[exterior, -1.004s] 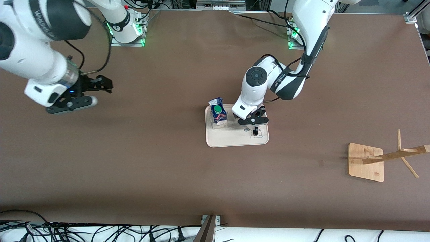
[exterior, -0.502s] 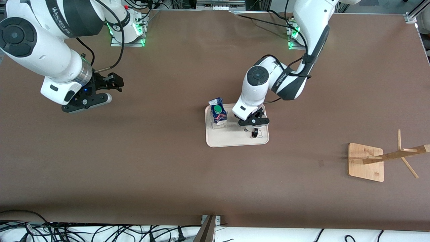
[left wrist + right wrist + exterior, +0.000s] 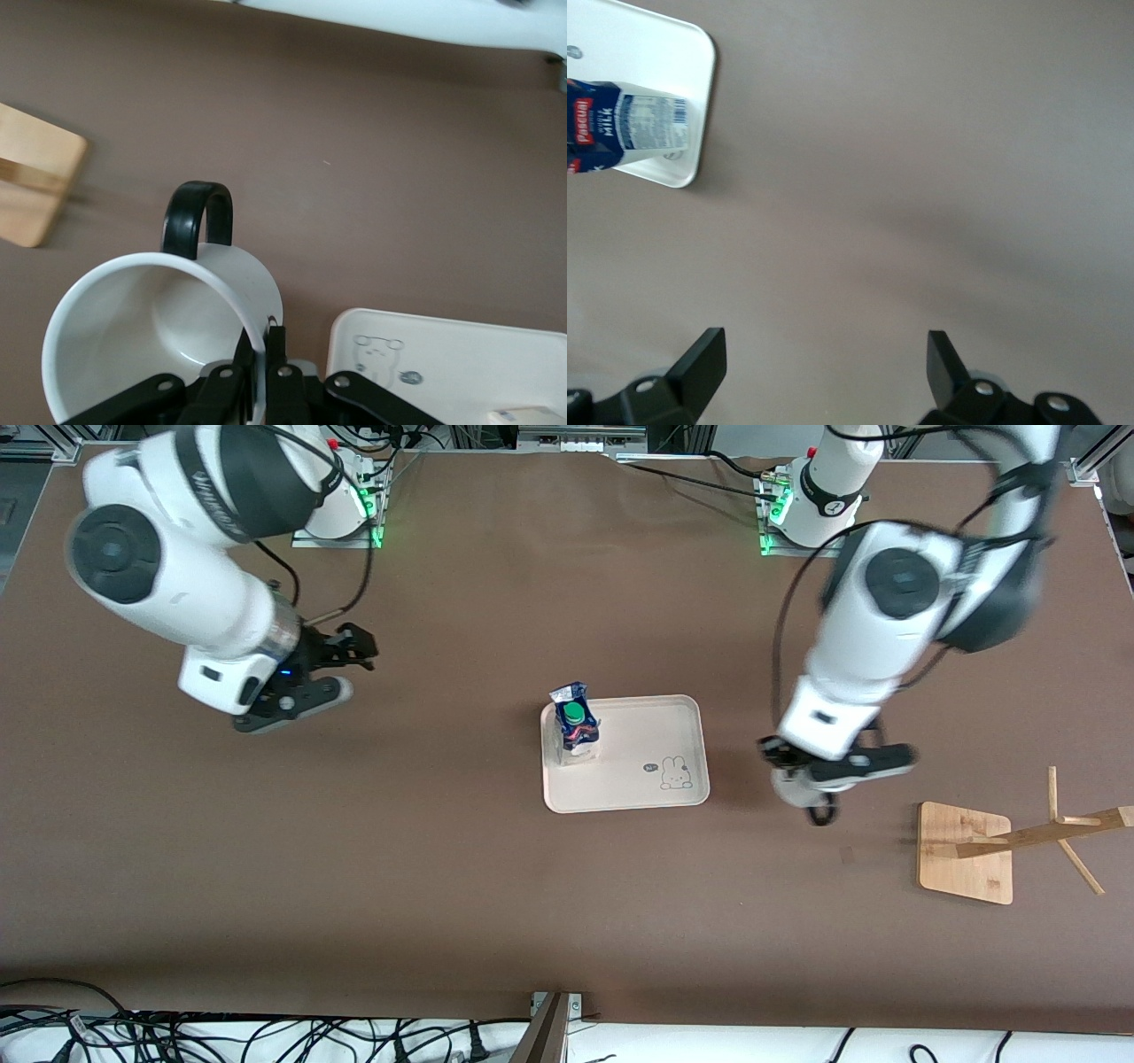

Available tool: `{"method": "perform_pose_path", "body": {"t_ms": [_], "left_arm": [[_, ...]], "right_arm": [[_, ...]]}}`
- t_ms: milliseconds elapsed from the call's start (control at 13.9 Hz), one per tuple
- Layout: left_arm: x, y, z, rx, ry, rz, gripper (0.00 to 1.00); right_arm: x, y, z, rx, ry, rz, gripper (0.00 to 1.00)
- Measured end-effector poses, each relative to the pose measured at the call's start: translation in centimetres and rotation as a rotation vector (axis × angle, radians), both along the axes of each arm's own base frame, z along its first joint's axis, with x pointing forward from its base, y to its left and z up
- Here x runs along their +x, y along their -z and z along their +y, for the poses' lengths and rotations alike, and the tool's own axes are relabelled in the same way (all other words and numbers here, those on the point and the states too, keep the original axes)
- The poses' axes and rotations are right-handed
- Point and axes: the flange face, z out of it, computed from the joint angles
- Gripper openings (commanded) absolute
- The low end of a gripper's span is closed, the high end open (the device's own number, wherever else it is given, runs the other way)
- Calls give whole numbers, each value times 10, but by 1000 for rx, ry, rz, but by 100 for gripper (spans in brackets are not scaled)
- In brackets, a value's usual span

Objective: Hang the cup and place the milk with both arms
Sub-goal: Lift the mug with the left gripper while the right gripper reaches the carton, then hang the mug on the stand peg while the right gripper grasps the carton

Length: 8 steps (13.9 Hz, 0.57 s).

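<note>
The white cup hangs in the air, its rim pinched by my left gripper, which is shut on it with one finger inside and one outside. Its black loop handle points toward the table edge nearest the front camera. In the front view the left gripper holds the cup over bare table between the tray and the rack. The milk stands upright on the cream tray, at the corner toward the right arm's end. My right gripper hovers open and holds nothing over the table toward the right arm's end; the milk shows in its wrist view.
A wooden rack with slanted pegs stands toward the left arm's end of the table. The tray has a rabbit drawing where the cup stood. Cables lie along the table edge nearest the front camera.
The left gripper closed on the cup's rim, lifted it off the tray and carried it toward the rack. The right arm moved closer to the tray, still open.
</note>
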Motion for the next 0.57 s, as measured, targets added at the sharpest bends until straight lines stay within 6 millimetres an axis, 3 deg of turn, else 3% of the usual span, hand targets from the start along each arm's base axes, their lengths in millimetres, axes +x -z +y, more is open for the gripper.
{"method": "perform_pose_path", "body": {"t_ms": [215,430,574], "left_arm": [[22,-33,76,25,5,-13,0],[32,-36,144,47,16,-3,0],[32,-34,172,57,20,18,0]], "right_arm": [[-12,30,83,23,17,-51,100],[-34,56,181,57,69,-114,100],[-43,73,232,69,83,-128,100]]}}
